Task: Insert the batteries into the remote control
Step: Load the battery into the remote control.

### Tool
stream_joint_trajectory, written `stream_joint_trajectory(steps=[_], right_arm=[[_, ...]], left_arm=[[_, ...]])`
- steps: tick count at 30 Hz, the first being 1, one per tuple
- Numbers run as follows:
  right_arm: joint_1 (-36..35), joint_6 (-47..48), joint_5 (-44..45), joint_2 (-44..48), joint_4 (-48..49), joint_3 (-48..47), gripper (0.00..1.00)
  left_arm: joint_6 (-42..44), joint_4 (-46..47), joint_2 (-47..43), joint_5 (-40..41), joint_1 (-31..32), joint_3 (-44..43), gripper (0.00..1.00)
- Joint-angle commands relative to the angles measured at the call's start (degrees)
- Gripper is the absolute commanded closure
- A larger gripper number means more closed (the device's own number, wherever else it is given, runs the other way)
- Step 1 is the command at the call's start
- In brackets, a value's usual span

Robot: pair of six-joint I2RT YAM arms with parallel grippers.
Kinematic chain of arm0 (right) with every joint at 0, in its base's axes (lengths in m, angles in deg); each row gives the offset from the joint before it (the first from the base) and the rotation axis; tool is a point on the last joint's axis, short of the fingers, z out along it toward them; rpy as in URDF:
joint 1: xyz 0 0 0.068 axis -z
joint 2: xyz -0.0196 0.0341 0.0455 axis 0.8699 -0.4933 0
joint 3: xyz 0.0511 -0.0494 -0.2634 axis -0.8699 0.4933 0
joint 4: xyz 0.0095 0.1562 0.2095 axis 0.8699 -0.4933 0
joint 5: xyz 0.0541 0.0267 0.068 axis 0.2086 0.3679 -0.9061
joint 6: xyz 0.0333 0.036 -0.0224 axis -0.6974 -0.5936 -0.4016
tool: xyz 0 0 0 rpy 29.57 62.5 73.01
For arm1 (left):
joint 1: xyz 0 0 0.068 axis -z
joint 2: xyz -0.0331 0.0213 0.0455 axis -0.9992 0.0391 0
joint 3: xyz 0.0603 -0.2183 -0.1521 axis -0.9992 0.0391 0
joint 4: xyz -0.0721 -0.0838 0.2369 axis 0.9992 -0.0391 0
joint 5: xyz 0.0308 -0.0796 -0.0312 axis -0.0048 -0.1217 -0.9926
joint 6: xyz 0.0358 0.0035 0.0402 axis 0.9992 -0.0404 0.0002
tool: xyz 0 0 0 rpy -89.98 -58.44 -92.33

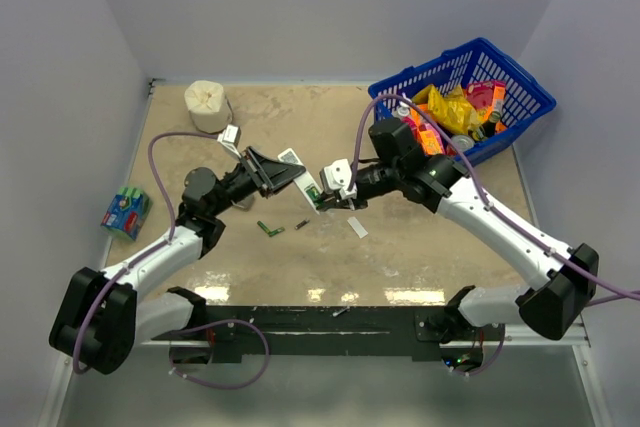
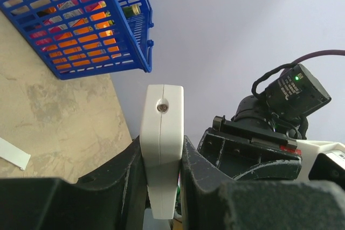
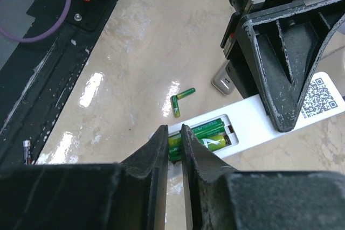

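Observation:
My left gripper [image 1: 275,175] is shut on the remote control [image 1: 300,177], a slim white bar held above the table with its open battery bay facing up. In the left wrist view the remote control [image 2: 161,111] stands clamped between both black fingers of the left gripper [image 2: 161,146]. Two green batteries [image 3: 207,134] lie in the bay of the remote control [image 3: 253,118]. My right gripper [image 3: 172,133] hovers right at their near ends, its jaws drawn to a thin slit with nothing clamped. In the top view the right gripper [image 1: 322,199] meets the remote's near end. Two loose green batteries [image 3: 180,100] lie on the table.
A dark cell [image 1: 301,224] and a white back cover [image 1: 357,228] lie on the table near the loose green batteries [image 1: 268,229]. A blue basket [image 1: 520,77] of packets stands back right, a paper roll [image 1: 207,102] back left, a wrapped battery pack [image 1: 124,211] far left.

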Motion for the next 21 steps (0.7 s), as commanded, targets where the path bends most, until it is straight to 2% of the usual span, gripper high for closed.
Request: stream_joint_trajectory(steps=[1, 7, 14, 21], right_arm=[[-0.40, -0.95, 5.33, -0.04, 2.82, 2.74, 0.85], [-0.14, -2.97, 7.27, 0.05, 6.68, 5.90, 0.93], [1.09, -4.82, 3.75, -2.58, 10.99, 7.67, 1.00], [2.50, -7.63, -2.67, -5.66, 15.04, 7.15, 1.00]], left_arm=[[-4.02, 8.60, -1.12, -2.09, -0.07, -1.80, 1.00], [-4.20, 9.56, -1.38, -2.71, -0.07, -1.98, 1.00], [-5.69, 15.71, -0.24, -5.78, -0.07, -2.16, 1.00], [-6.84, 19.86, 0.20, -7.72, -0.07, -1.90, 1.00]])
